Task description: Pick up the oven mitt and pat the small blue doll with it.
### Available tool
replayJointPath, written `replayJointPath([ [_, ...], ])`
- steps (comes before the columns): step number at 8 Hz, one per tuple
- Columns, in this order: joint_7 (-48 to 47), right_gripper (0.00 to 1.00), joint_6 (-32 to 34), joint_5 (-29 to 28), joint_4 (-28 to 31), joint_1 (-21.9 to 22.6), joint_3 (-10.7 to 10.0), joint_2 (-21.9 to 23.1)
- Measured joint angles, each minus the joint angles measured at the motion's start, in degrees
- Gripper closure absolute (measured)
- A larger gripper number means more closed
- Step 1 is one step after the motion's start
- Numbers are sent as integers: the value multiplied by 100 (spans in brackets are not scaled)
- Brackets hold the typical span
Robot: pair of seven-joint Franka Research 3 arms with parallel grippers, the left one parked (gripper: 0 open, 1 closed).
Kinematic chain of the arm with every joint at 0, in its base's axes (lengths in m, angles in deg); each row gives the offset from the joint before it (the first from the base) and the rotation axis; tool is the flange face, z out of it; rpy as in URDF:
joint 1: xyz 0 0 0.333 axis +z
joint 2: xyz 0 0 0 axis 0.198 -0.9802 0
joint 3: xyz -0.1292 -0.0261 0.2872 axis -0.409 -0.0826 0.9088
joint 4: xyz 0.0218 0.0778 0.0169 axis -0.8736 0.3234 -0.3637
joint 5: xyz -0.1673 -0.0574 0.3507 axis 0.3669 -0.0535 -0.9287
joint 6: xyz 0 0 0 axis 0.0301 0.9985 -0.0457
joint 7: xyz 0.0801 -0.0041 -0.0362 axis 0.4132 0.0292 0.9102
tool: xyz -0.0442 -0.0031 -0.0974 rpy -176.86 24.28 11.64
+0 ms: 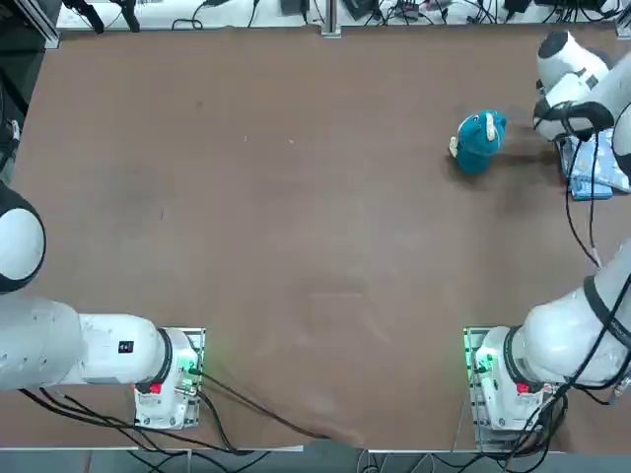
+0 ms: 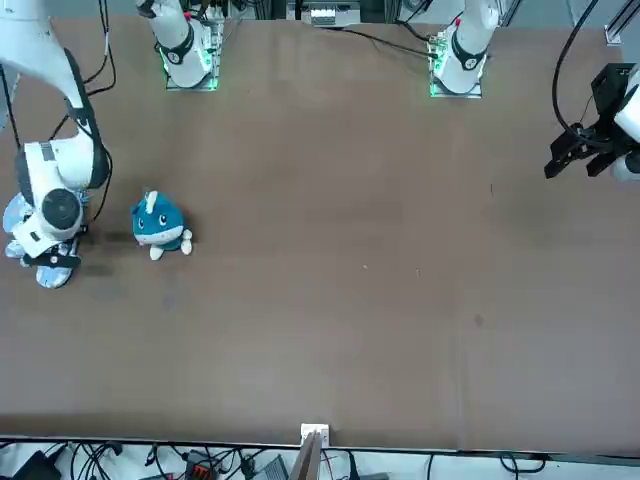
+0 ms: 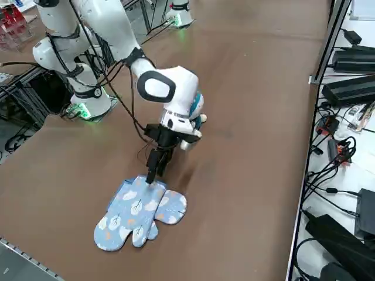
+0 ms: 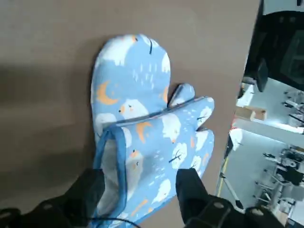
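Observation:
The small blue doll (image 1: 479, 140) stands upright at the table's far right; in the front view the doll (image 2: 158, 225) faces the camera. Just to its right lies the oven mitt (image 3: 133, 213), light blue with a white and orange print, flat on the table. A second mitt piece of the same print overlaps it. My right gripper (image 3: 153, 173) points down at the mitt's cuff end. In the wrist view the gripper (image 4: 137, 190) is open, and its dark fingers (image 4: 88, 190) straddle the cuff of the mitt (image 4: 142, 128). The wrist hides most of the doll in the side view.
The mitt (image 1: 595, 169) lies close to the table's right edge. Cables and black boxes (image 3: 351, 88) sit off the table past its far edge. The wide brown tabletop (image 1: 296, 217) stretches left of the doll.

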Motion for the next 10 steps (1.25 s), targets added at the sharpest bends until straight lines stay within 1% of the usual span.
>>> replayJointPath([
  [3, -205, 11, -4, 355, 12, -67, 0, -152],
  [5, -206, 17, -3, 553, 11, -189, -2, -182],
  [7, -284, 30, 4, 603, 13, -251, -1, -248],
  [8, -325, 43, 49, 612, 13, -244, 7, -273],
  [9, -333, 46, 152, 621, 9, -231, 20, -273],
  [10, -334, 69, 283, 623, -6, -206, 25, -268],
])
